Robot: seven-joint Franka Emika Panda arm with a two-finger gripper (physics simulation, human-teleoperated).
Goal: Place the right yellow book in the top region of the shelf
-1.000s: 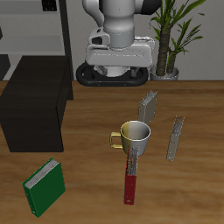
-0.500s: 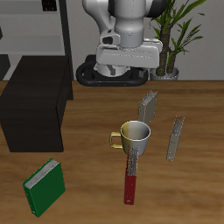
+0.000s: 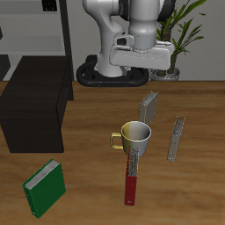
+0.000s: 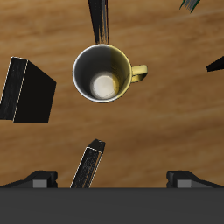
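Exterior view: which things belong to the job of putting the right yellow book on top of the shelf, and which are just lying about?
Job:
- right yellow book, upright behind the mug
- shelf, low and black
- gripper, above the table's back

Lying about:
- mug
- slimmer grey-and-tan book
- green book
- red-ended book
- potted plant

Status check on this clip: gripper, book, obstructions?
Gripper open, empty, high above table. Small grey yellow-edged book upright behind yellow mug, untouched. Black shelf top bare.
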